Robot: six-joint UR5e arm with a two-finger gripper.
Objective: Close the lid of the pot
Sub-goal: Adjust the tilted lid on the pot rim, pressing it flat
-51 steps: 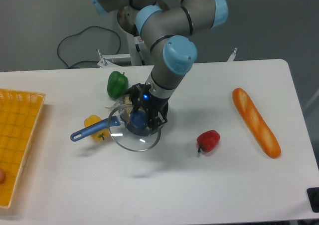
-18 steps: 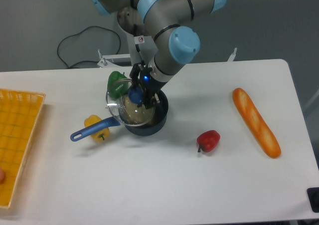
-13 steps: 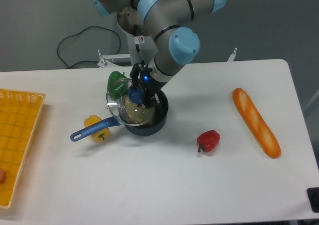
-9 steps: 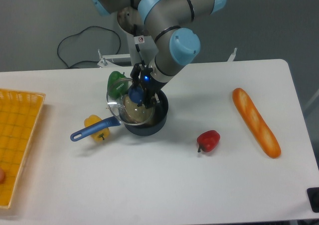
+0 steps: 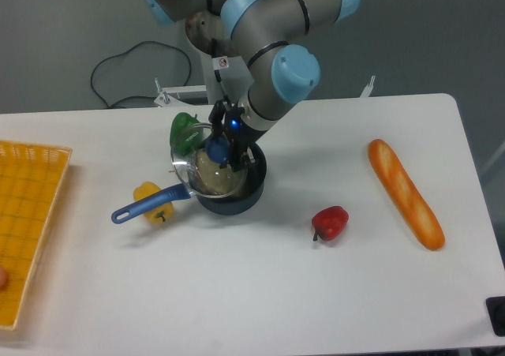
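Note:
The dark blue pot (image 5: pixel 245 194) stands on the white table, its bright blue handle (image 5: pixel 146 205) pointing left and toward the front. My gripper (image 5: pixel 222 149) is shut on the blue knob of the clear glass lid (image 5: pixel 205 172). The lid hangs tilted above the pot's left half, its low edge near the left rim, leaving the right part of the pot's opening uncovered.
A green pepper (image 5: pixel 185 131) sits just behind the pot and a yellow pepper (image 5: pixel 149 195) under the handle. A red pepper (image 5: pixel 330 222) lies to the right, a bread loaf (image 5: pixel 405 193) farther right. A yellow basket (image 5: pixel 24 214) is at the left edge.
The lid was moved toward the back, over the pot. In the last second it has shifted only slightly to the right.

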